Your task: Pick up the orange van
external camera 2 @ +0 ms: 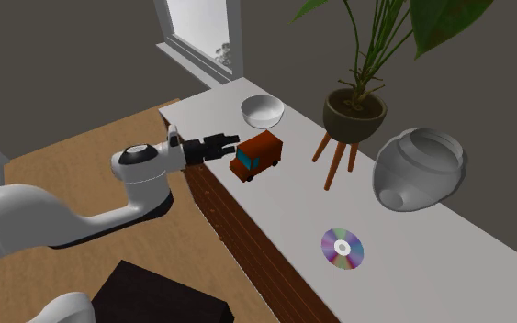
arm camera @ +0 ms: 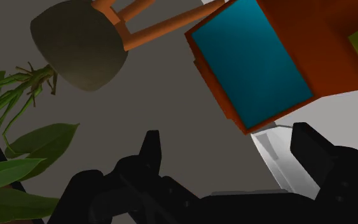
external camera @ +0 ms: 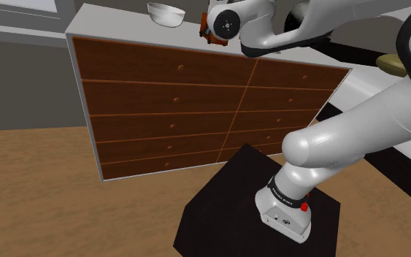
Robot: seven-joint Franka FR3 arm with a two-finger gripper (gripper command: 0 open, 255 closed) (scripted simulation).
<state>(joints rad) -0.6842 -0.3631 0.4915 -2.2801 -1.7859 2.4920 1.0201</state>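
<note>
Pincer (external camera 2: 232, 144) agape before teal-windowed orange van (arm camera: 327, 60)

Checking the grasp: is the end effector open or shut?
Open: the end effector has its fingers standing apart, orange van beyond them.

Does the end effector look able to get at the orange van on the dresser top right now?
Probably yes. The open end effector sits right beside the orange van with nothing between them. The white bowl and potted plant stand apart from the van.
</note>
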